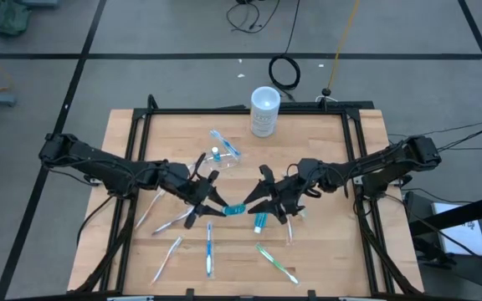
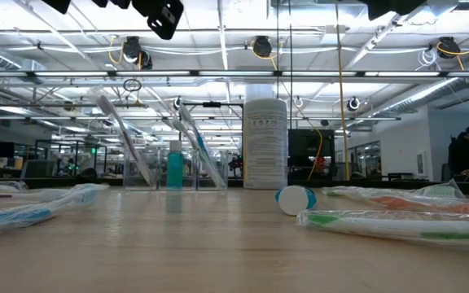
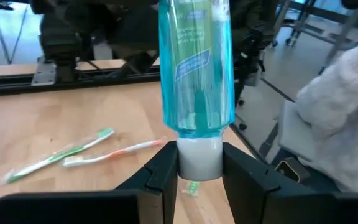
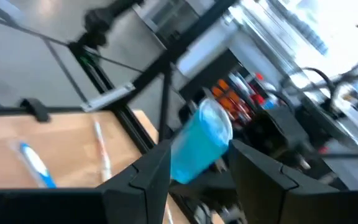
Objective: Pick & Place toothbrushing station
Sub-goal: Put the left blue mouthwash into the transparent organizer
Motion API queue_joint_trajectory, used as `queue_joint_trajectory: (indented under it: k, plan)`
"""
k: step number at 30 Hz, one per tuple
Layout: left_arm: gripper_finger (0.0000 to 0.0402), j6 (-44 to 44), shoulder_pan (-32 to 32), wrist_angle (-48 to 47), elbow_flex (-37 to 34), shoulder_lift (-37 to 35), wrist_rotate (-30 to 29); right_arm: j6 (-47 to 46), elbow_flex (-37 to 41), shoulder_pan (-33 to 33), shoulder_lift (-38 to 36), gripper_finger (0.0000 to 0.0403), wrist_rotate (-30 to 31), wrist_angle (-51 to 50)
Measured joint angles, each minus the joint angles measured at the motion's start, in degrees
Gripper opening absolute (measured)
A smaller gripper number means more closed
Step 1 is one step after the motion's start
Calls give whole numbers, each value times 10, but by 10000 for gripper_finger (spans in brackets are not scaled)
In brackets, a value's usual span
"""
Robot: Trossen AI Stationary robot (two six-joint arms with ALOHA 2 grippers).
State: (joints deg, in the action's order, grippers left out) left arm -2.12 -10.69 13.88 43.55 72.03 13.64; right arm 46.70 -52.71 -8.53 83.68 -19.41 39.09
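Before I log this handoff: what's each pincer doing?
Left pincer: closed on the white cap of the blue bottle.
Right pincer: around the bottle's other end; grip cannot be told.

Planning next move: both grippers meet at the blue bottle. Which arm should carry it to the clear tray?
Left, probably: left gripper clamps the bottle by its white cap, and the tray lies nearer it. Right gripper is at the other end.
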Motion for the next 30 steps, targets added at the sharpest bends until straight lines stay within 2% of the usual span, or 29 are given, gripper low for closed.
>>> queue_joint_trajectory:
  k: [3,8,18,20,23,26,30]
  plan:
    - [106,-9,3,0,0,0,-19,3,0,-2,0,155,-15,2]
    - [106,-3,2,0,0,0,-7,-11,0,2,0,155,-17,6]
    - [106,-65,14,-14,0,24,-14,-25,0,3,0,170,-14,12]
    - [106,-102,20,-26,0,35,-29,-43,0,3,0,181,7,-2]
    - [106,-181,32,-64,0,44,-60,-51,0,3,0,198,80,-68]
    - [106,-232,45,-100,0,45,-78,-5,1,3,1,210,138,-108]
    - [106,-280,61,-101,0,45,-80,55,0,4,12,214,133,-128]
